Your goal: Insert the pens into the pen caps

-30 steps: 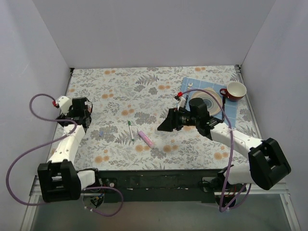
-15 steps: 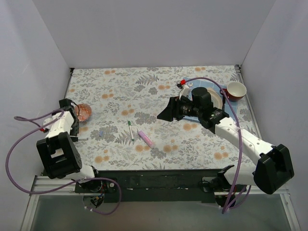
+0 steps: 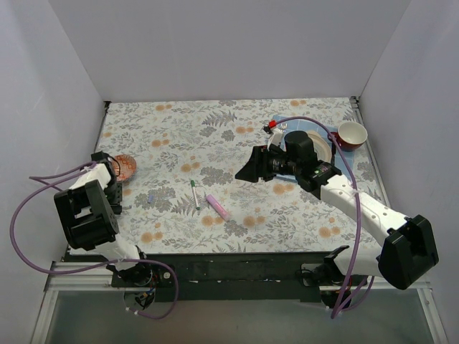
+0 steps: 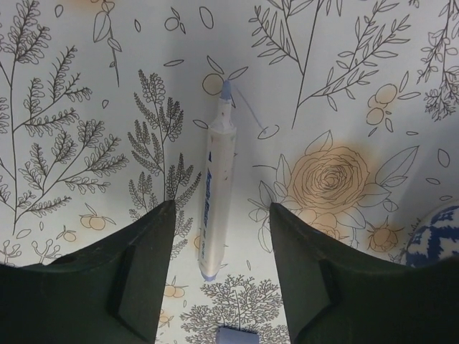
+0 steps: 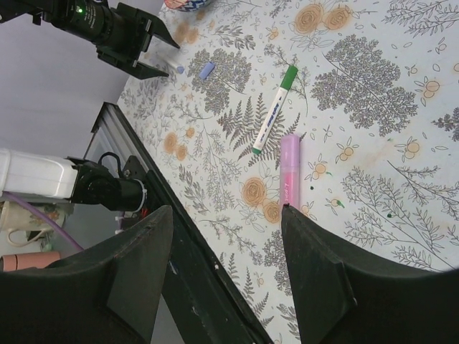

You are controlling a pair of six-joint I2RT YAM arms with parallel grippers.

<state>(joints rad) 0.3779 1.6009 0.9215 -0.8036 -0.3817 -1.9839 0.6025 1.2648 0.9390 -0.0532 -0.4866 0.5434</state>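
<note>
A whitish pen (image 4: 217,183) with a bluish tip lies on the floral cloth between the fingers of my open left gripper (image 4: 222,209), untouched. A small lilac-blue cap (image 4: 233,335) lies just below it and also shows in the top view (image 3: 150,197). A white pen with a green end (image 3: 194,193) and a pink pen (image 3: 218,206) lie side by side mid-table. My right gripper (image 3: 247,168) hovers open and empty to their right. In the right wrist view its fingers frame the pink pen (image 5: 290,172) and the green-ended pen (image 5: 271,111).
An orange bowl (image 3: 125,166) sits by the left gripper, and its blue-patterned side shows in the left wrist view (image 4: 437,228). A blue mat with a plate (image 3: 319,147) and a red-and-white cup (image 3: 351,134) are at the far right. The table's front edge (image 5: 143,165) is close.
The left arm has folded back toward the left wall, uncovering the orange bowl, with its gripper now lower over the whitish pen. The right arm's elbow rose and its gripper shifted slightly.
</note>
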